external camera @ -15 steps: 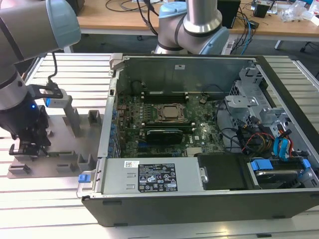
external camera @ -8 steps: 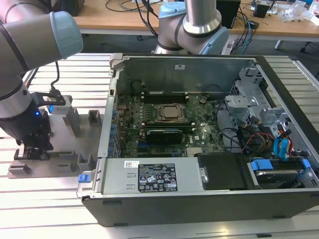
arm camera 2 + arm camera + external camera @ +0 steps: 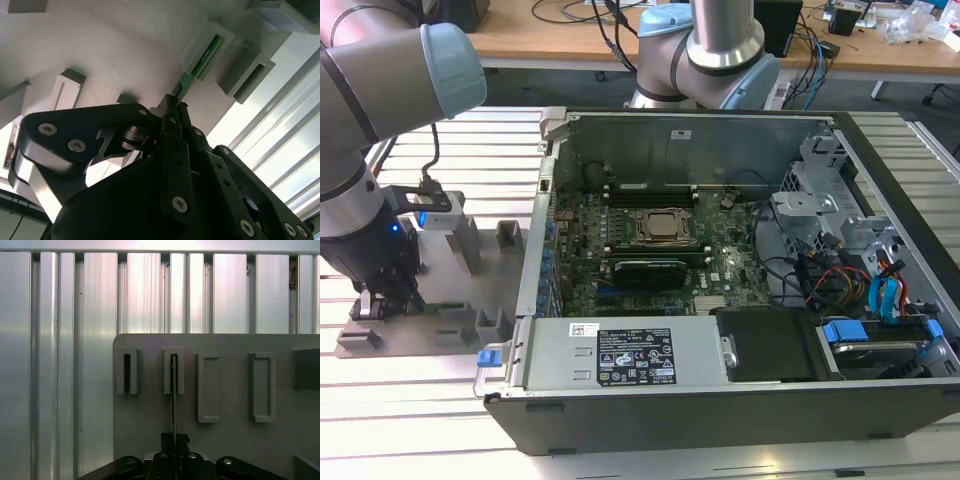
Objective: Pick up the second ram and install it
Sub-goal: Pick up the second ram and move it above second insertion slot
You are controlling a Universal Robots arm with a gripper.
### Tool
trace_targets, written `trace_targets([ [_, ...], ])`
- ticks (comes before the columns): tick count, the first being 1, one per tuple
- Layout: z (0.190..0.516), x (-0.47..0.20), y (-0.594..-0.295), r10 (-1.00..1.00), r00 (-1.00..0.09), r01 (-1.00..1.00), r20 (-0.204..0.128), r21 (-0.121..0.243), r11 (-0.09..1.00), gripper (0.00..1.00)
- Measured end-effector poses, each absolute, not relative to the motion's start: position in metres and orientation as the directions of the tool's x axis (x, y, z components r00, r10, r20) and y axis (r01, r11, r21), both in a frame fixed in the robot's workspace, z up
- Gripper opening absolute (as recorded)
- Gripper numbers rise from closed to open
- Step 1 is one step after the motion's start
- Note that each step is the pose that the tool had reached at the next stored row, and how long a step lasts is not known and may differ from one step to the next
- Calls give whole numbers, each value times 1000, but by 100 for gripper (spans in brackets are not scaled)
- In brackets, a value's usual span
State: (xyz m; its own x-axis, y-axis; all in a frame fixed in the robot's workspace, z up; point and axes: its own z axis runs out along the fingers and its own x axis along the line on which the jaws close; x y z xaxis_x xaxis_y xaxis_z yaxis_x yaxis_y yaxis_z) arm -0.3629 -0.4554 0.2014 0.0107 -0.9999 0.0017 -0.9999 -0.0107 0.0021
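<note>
Second ram, a long narrow green circuit-board stick [image 3: 187, 80] [image 3: 173, 405], sits in a slot of the grey plastic holder tray [image 3: 235, 440], pinched by the black end effector [image 3: 173, 438] [image 3: 172, 107].

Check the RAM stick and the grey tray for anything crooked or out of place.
Nothing stands out. The second ram runs straight from the gripper, shut on it, into its slot in the grey tray; in the first wrist view it sits in line with that slot, not tilted.
</note>
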Motion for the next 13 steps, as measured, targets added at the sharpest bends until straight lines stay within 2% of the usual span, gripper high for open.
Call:
trace_targets([
  [6,202,-363,-455,-1000,11,-1000,1,2,-11,13],
  [13,235,-363,-455,-1000,11,-1000,2,2,-11,13],
])
